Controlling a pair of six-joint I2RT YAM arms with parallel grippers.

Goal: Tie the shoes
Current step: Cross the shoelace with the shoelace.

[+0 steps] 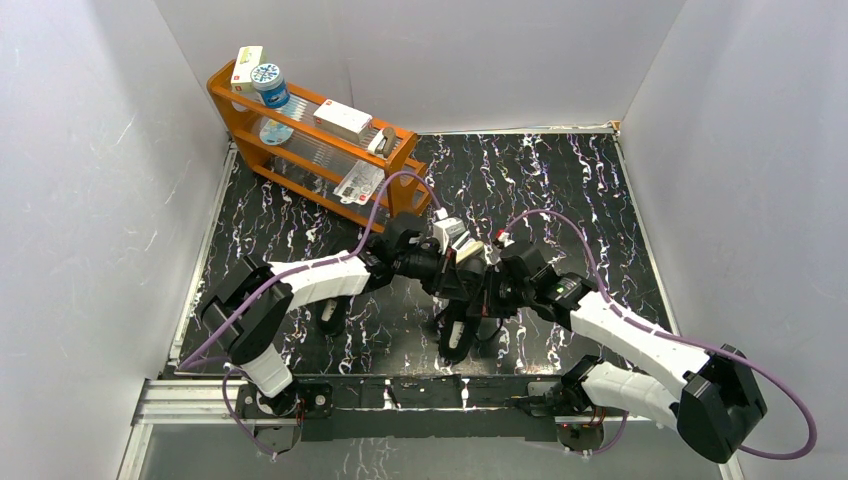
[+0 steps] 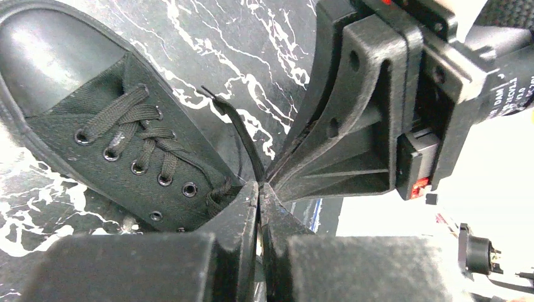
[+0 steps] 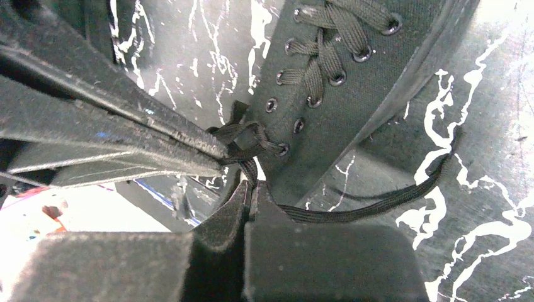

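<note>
One black shoe (image 1: 455,338) lies near the table's front middle, and it fills the upper left of the left wrist view (image 2: 113,132) and the upper right of the right wrist view (image 3: 352,69). A second shoe (image 1: 333,316) lies to its left under the left arm. Both grippers meet tip to tip just above the first shoe's top eyelets. My left gripper (image 2: 259,185) (image 1: 468,285) is shut on a lace (image 2: 236,126). My right gripper (image 3: 250,184) (image 1: 490,292) is shut on the other lace (image 3: 378,204), just below a crossing of laces (image 3: 245,141).
An orange rack (image 1: 300,150) with boxes and a bottle stands at the back left. The left arm's white-and-black wrist camera sits just behind the grippers. White walls close in the marbled black table (image 1: 560,190) on three sides.
</note>
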